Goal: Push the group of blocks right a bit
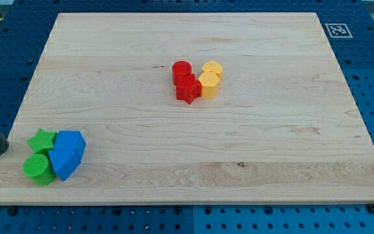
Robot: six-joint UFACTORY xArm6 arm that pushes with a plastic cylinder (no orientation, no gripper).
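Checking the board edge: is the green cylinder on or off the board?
On: the green cylinder rests wholly on the wooden board.

Smooth pale wooden board [252, 156]

You have two clusters in the way. At about eight o'clock on the board, the green star block [42, 140], green cylinder [38, 167] and two blue blocks [67, 153] sit packed together, touching. My tip [5, 148] stands at their nine o'clock, just beside the star. Near centre, toward twelve o'clock, the red cylinder [182, 70], red star block [188, 88] and two yellow blocks [210, 78] touch, well apart from the first cluster.
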